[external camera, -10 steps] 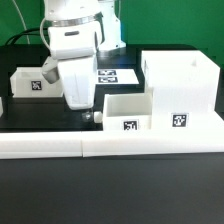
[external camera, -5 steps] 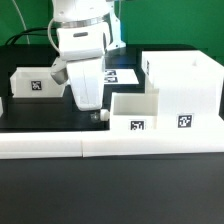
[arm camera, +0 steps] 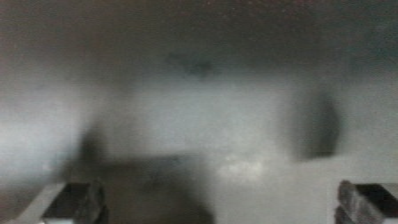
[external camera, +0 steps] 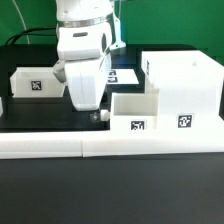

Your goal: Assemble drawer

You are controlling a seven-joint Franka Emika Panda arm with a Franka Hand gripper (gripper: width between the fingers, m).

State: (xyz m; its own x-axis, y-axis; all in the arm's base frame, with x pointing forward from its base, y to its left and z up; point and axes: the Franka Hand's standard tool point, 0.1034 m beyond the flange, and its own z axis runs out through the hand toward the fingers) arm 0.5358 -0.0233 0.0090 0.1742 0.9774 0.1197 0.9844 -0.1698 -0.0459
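Note:
The drawer's white open case (external camera: 182, 85) stands at the exterior view's right, its tag facing front. One small white tagged tray (external camera: 134, 112) sits against the case's left side. A second tagged tray (external camera: 34, 83) sits at the far left. My gripper (external camera: 97, 114) hangs low over the black table, right at the near tray's left wall. In the wrist view the gripper (arm camera: 217, 205) shows two dark fingertips (arm camera: 71, 200) far apart, with only a blurred white surface close ahead. Nothing is held between them.
Long low white border rails (external camera: 110, 146) run along the front of the table. The marker board (external camera: 118, 75) lies flat behind the arm. A black cable lies at the back left.
My arm has moved to the exterior view's right. The near tray has slid right with it, closer against the case. The case has shifted slightly right too.

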